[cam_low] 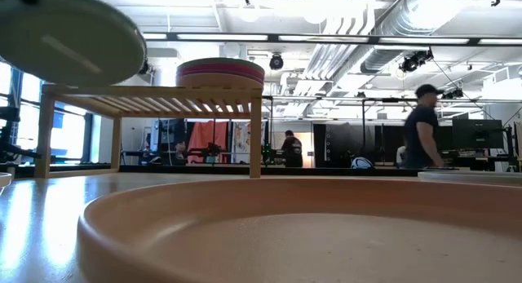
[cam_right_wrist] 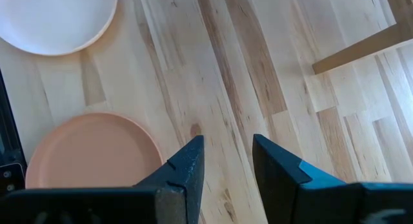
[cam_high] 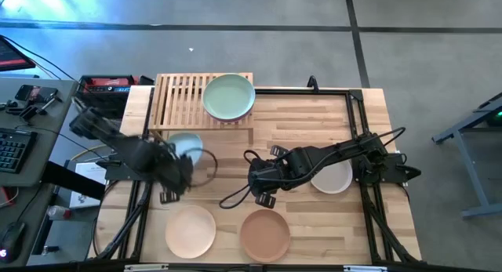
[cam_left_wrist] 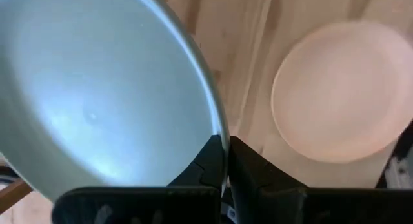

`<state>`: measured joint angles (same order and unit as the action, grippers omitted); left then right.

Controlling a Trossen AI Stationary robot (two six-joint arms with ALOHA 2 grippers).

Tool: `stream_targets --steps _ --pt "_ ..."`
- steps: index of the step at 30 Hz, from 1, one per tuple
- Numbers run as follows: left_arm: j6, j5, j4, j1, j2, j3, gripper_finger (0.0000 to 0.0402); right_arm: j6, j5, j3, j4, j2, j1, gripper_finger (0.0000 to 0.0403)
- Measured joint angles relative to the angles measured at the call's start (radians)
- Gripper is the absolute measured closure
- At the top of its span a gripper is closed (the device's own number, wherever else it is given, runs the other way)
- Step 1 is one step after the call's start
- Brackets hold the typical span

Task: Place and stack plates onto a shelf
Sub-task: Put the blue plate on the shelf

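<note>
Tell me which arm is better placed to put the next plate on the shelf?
The left. Its gripper is already shut on the rim of the grey-teal plate, lifted beside the shelf. The right gripper is open and empty above bare table between the plates.

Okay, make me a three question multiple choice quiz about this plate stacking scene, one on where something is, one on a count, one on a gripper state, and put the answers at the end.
1. Where does the mint green plate sit?
A. On the shelf
B. On the floor
C. In the right gripper

2. How many plates lie flat on the tabletop in the high view?
A. One
B. Three
C. Six

3. What is the left gripper doing?
A. Hanging open over bare wood
B. Clamped on the rim of a grey-teal plate
C. Holding a cup

Answers: 1 A, the high view shows it topping the stack on the slats. 2 B, a cream, a peach and a white one. 3 B, the left wrist view shows its jaws pinching the rim; the right gripper is open and empty.
</note>
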<state>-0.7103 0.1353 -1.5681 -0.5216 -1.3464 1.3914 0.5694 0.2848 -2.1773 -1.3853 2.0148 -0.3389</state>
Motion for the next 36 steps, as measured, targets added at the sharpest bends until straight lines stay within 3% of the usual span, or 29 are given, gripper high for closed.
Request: stream_targets --steps 7,15,28,36 --pt "0.001 0.125 -0.007 0.113 0.148 -0.005 0.0401 0.000 0.000 0.000 0.018 0.000 0.000 0.0295" --pt "0.208 0.196 -0.002 0.321 0.231 -0.005 0.0401 0.028 0.033 0.000 0.023 0.000 0.000 0.0295" --pt "0.655 0.198 -0.003 0.703 0.231 -0.005 0.0401 0.063 0.054 0.000 0.046 0.000 0.000 0.0295" --pt "0.807 0.184 -0.003 0.865 0.165 -0.005 0.0401 0.063 0.053 0.000 0.071 0.000 0.000 0.0295"
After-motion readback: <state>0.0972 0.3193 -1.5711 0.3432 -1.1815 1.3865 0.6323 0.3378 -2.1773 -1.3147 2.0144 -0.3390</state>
